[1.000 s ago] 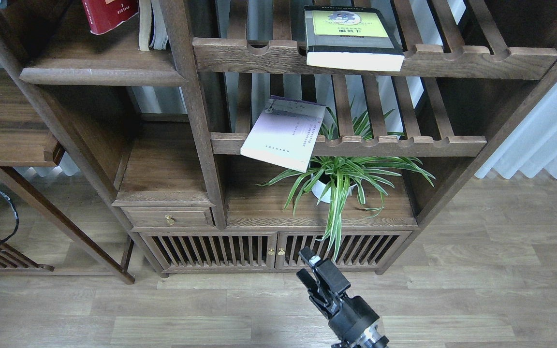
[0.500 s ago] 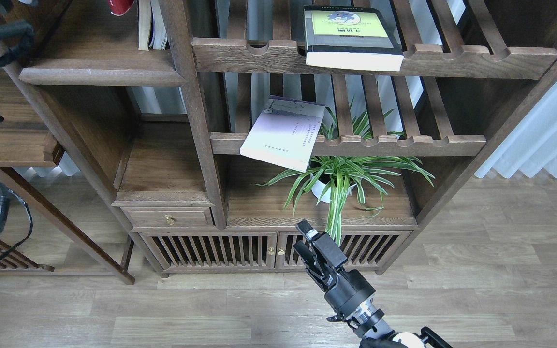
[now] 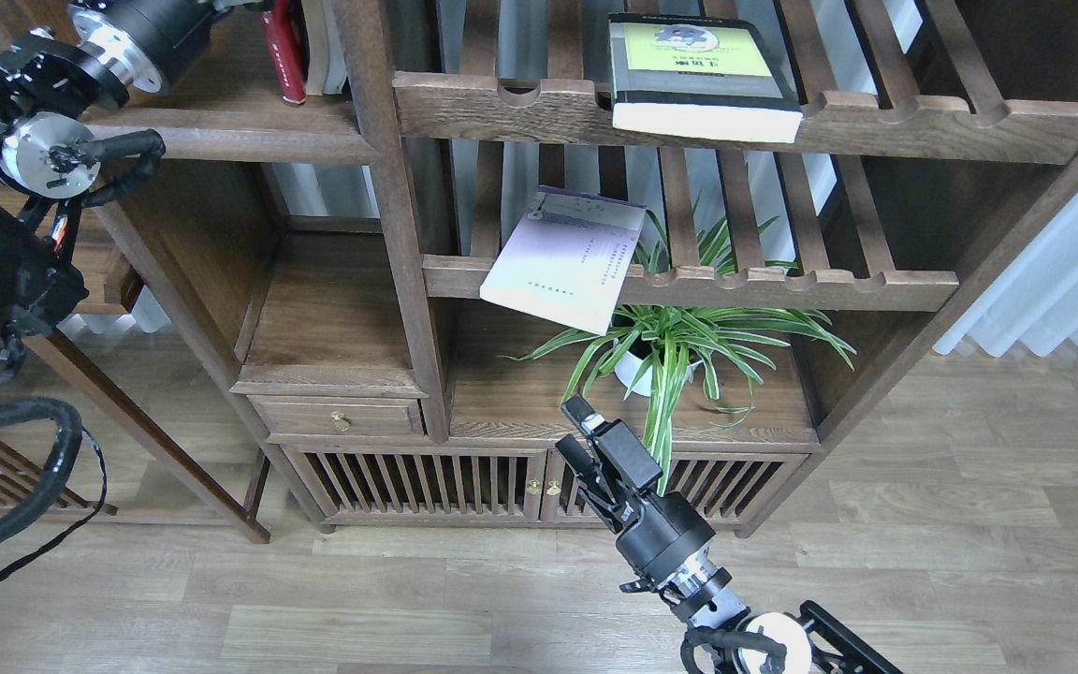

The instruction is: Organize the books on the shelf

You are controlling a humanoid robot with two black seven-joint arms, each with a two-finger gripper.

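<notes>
**4 books on a wooden bookcase**

Red book upright on the shelf, top left, at the left gripper, grip hidden. Yellow book and pale book lie on racks. Right gripper: narrow gap, empty.

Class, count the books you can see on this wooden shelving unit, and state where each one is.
3, plus a pale one partly hidden at top left. The red book stands on the solid shelf; the yellow-green book lies on the upper rack; the lavender book overhangs the lower rack.
</notes>
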